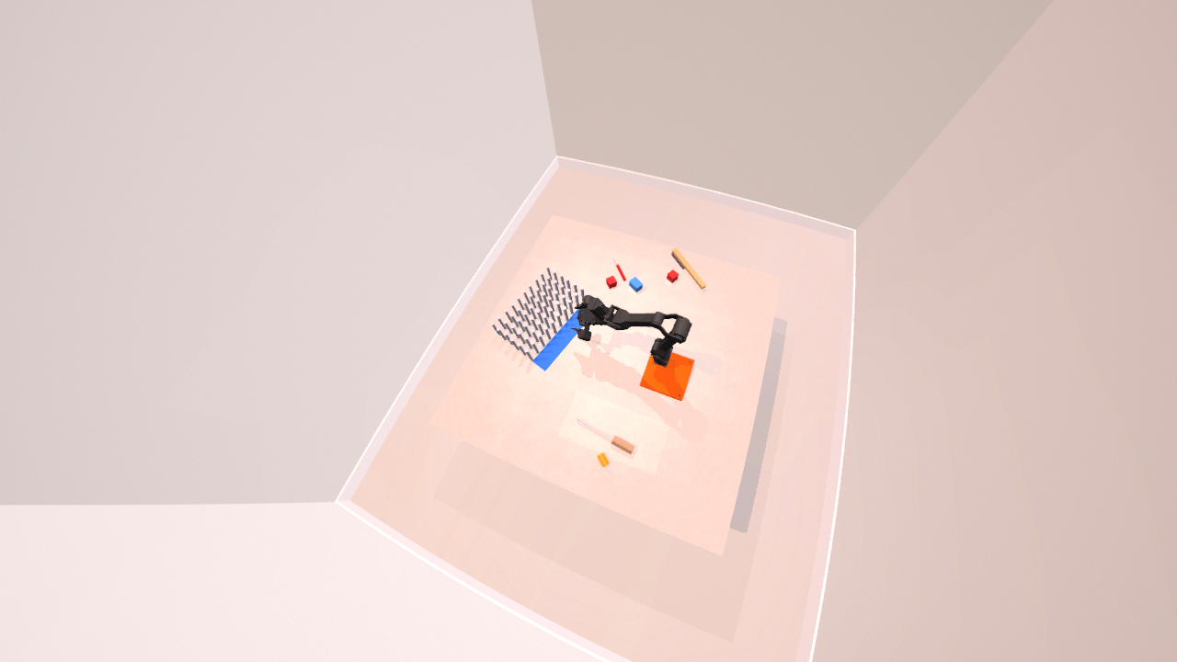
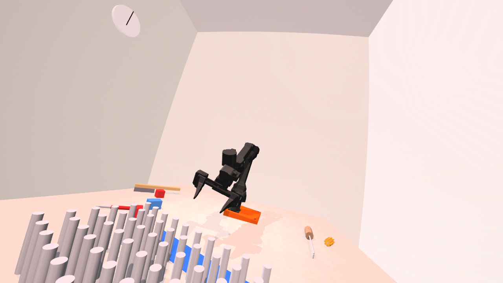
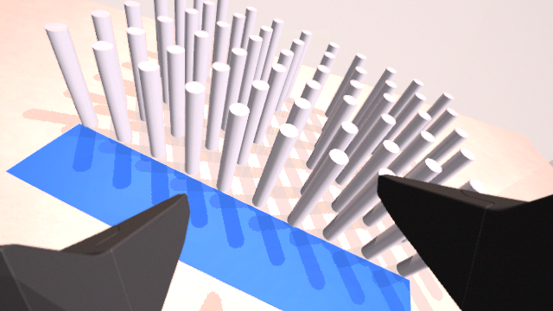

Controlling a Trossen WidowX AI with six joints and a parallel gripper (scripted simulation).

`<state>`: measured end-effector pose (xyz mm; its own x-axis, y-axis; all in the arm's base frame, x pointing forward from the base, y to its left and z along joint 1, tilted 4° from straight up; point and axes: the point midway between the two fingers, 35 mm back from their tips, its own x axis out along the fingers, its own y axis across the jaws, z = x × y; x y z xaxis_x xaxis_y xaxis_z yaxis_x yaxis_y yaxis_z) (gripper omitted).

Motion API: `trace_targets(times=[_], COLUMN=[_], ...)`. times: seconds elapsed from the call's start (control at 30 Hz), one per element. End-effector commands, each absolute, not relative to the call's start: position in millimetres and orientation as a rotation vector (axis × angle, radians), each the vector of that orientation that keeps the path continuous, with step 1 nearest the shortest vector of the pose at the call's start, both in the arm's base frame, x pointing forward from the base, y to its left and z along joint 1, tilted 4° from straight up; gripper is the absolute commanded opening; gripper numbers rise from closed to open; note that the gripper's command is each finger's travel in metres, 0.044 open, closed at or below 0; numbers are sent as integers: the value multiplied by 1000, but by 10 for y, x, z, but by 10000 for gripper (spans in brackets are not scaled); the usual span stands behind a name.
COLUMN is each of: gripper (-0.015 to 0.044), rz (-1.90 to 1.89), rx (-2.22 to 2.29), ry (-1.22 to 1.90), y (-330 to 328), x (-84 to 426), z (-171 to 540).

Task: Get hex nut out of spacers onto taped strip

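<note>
My gripper (image 1: pixel 574 318) (image 2: pixel 207 205) (image 3: pixel 286 193) is open and empty, raised above the front side of the spacer field, over the blue taped strip (image 1: pixel 555 346) (image 2: pixel 174 251) (image 3: pixel 207 255). The grey metal spacers (image 2: pixel 210 251) (image 3: pixel 275 166) stand in rows behind the strip; those in view look upright. I cannot make out the hex nut in any view, and no nut shows on the visible part of the strip. A thin metal tool with a wooden handle (image 1: pixel 622 445) (image 2: pixel 308 232) lies on the table, away from the gripper; its tip looks bent.
A small orange toothed part lies beside the wooden-handled tool. Beyond the arm lie a red screwdriver (image 1: pixel 620 271) (image 2: pixel 121 207), a blue block (image 1: pixel 635 283) (image 2: pixel 154 203), two red cubes (image 1: pixel 611 281) (image 1: pixel 672 276) and a long wooden-handled tool (image 1: pixel 691 271) (image 2: pixel 161 187).
</note>
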<state>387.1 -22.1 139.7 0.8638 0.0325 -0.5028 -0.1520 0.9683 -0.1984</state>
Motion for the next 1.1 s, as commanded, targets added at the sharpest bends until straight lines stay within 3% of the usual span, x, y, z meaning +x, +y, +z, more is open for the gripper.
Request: trace_targets(times=[0.0, 0.23, 0.47, 0.77, 1.07], gripper=[440, 440, 440, 440, 440], rz=[231, 505, 778, 1084, 1267], rx=[-343, -685, -1091, -1680, -2300], ry=[576, 658, 650, 470, 54], y=[343, 1482, 2495, 3408, 3775], x=[3927, 3734, 3147, 1972, 568], z=[1349, 1328, 1367, 1525, 1811])
